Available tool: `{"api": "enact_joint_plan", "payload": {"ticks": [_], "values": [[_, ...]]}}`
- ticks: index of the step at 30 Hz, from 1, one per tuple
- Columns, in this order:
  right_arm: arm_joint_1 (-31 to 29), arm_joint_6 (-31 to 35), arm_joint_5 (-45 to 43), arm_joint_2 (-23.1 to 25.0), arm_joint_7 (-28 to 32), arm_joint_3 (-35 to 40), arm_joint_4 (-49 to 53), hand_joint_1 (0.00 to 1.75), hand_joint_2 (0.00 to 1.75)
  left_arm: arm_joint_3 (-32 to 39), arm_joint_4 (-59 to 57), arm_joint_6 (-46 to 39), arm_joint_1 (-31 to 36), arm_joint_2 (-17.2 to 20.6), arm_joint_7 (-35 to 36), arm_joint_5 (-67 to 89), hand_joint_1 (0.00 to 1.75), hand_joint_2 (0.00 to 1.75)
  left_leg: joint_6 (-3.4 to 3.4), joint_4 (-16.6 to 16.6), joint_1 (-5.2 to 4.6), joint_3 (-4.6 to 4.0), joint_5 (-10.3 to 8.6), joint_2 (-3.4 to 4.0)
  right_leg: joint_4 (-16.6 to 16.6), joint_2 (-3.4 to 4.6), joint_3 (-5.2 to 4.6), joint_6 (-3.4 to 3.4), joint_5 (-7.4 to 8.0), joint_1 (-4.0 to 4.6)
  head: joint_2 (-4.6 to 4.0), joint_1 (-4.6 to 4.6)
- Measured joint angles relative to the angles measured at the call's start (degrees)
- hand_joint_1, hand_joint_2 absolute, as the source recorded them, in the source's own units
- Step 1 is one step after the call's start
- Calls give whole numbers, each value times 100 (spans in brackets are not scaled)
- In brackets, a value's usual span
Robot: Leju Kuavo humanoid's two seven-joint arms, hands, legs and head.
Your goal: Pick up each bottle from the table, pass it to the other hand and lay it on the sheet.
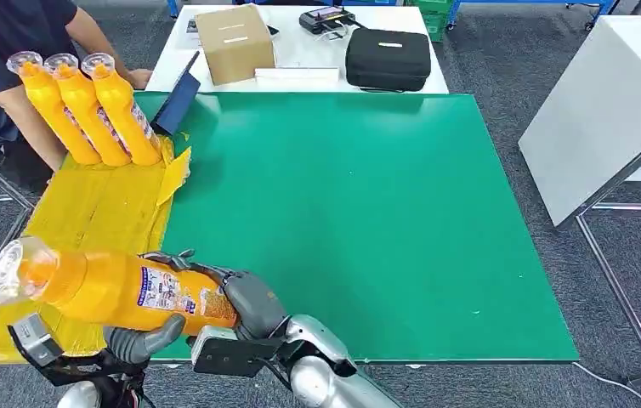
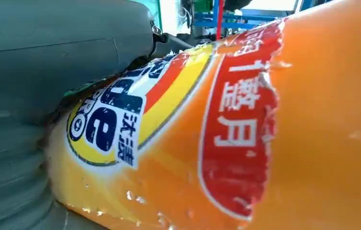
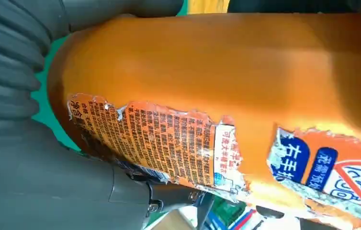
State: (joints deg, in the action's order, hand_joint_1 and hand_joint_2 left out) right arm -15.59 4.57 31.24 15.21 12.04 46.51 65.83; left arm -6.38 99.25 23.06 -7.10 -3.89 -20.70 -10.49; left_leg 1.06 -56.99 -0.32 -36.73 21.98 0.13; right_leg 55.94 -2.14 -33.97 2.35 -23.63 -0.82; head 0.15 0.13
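bottle (image 1: 113, 291) between left hand (image 1: 143, 338) and right hand (image 1: 245, 297)

1. The orange bottle (image 1: 109, 289) hides most of the left hand (image 1: 143, 336) in the head view; only a thumb shows beneath it.
2. The right hand (image 1: 245, 299) wraps the bottle's base, which is covered.
3. Whether the left hand truly grips cannot be told.
4. In both wrist views the bottle runs past the picture's edges.
5. The person (image 1: 11, 34) is cut off at the picture's edge.
6. The bottle covers part of the yellow sheet (image 1: 96, 212).
7. The far label text on the three standing bottles (image 1: 87, 106) is too small to read.
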Motion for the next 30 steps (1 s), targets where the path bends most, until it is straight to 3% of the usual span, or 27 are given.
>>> {"api": "enact_joint_plan", "payload": {"ticks": [5, 17, 20, 23, 30], "values": [[327, 360, 407, -103, -247, -142, 237, 0, 175, 149, 193, -748, 18, 0, -354, 1206, 175, 175, 0, 0, -1, -2, 1, -1, 0, 1, -1, 0, 0, 0, 0, 0], [1010, 196, 369, -1065, -188, -1200, 2046, 0, 175, 1672, -96, -4163, 364, 61, -977, 5798, 175, 175, 0, -1, -2, 0, 1, -3, -1, -2, 3, 2, 1, -2, 0, 0], [1158, 114, 197, -1374, -64, -1418, 2399, 0, 175, 1724, -449, -5246, 340, 181, -604, 7365, 175, 175, 1, -1, -7, -1, 2, -3, -2, -1, 3, 3, 0, -8, 0, 0], [1247, 17, 28, -1642, 57, -1596, 2641, 0, 175, 1716, -1048, -5808, 358, 367, -117, 8425, 175, 175, 1, -1, -8, -1, 4, -1, -3, 2, -1, 2, 0, -9, 0, 0], [1171, -153, -251, -1993, 173, -1707, 2948, 0, 175, 1399, -2921, -6229, 711, 789, 767, 9953, 175, 175, -1, 0, -4, 2, 1, -1, -1, 4, 0, 1, 3, -4, 0, 0]]}}
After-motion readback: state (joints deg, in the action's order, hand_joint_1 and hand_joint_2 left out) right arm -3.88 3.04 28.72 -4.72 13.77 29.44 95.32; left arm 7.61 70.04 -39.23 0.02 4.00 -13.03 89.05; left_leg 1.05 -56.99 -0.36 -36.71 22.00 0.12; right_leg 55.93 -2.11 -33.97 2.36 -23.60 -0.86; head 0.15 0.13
